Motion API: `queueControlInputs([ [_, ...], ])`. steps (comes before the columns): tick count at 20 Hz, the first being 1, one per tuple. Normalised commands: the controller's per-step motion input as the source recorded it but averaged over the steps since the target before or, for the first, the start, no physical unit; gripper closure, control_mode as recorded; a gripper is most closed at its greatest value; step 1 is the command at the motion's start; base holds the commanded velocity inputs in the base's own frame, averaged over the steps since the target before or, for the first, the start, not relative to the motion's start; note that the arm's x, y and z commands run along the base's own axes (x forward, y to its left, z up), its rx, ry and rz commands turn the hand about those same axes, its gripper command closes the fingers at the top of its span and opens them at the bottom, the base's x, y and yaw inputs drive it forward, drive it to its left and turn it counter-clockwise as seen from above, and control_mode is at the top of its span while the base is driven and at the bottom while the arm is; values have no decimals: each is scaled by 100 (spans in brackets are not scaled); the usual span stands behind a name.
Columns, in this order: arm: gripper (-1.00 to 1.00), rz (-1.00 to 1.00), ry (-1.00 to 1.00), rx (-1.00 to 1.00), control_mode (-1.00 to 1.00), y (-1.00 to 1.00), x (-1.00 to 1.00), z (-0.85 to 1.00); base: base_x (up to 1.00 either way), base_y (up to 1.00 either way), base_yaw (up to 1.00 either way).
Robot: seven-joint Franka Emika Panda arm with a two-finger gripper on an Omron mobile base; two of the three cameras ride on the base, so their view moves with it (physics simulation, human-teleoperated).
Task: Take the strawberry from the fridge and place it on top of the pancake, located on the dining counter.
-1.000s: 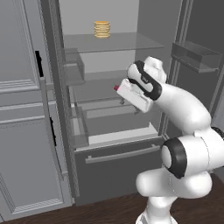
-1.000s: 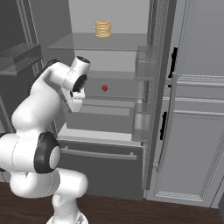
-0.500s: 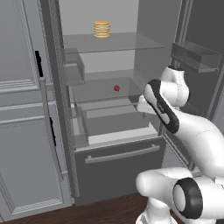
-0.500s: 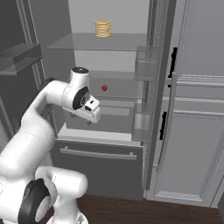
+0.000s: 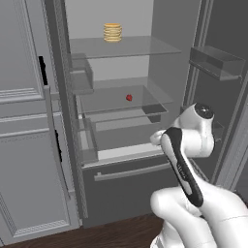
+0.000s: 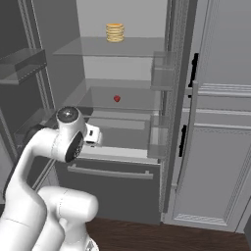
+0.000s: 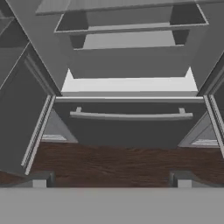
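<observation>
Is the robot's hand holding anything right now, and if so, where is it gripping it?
Nothing is held. The hand is open and empty, and the strawberry sits on a fridge shelf.

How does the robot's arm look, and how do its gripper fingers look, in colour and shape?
The arm is glossy white, with rounded segments, a long black band along one link and dark round joint caps. The gripper has two small, dark grey, blocky finger tips. No cables are visible.
</observation>
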Motion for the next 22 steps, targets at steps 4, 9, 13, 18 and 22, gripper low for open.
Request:
queueControlInputs([
  [4,-100,-15,28,-25,-100,2,0,7,0,0,0],
  [9,-100,-8,11,-4,-100,-1,-18,2,0,0,0],
  [13,-100,0,-1,8,-100,1,-63,0,0,0,0],
  [18,-100,0,-3,7,-100,-2,-48,-1,0,0,0],
  [22,-100,0,-2,-6,-100,0,-8,0,0,0,0],
])
